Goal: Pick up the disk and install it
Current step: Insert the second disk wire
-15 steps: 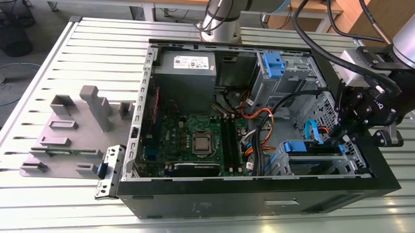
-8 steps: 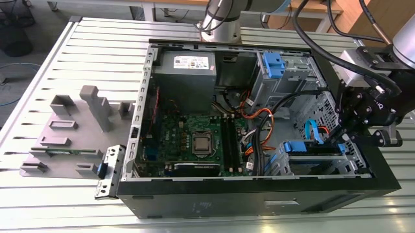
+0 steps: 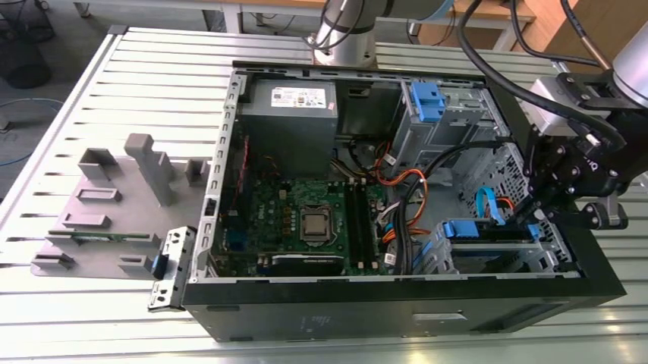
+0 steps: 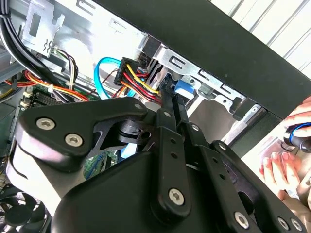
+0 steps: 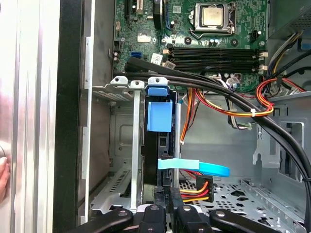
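one disk (image 5: 159,116) stood on edge in the case's (image 3: 405,307) lower bay, and we saw the end effector (image 5: 167,213) closed against its end, above the orange cables (image 5: 228,109).

gripper (image 5: 165,213): we see matte black links with silver screw heads, in both wrist views.
disk (image 5: 159,116): we see bright blue carrier plastic just ahead of the claw, in a grey metal bay; a dark edge runs below the blue.
data cable (image 5: 194,167): light blue, flat, right next to the claw's tips.
power wires (image 5: 194,187): we count red, yellow, orange and black strands, beside the claw.
motherboard (image 5: 194,29): green, with black memory slots and a silver processor, well beyond the claw.
case (image 3: 405,311): we see a black outer shell and grey inner metal around the claw.
table (image 3: 152,76): pale silver, ribbed with dark grooves.
fixture plate (image 3: 102,212): we note plain grey, far from the claw.
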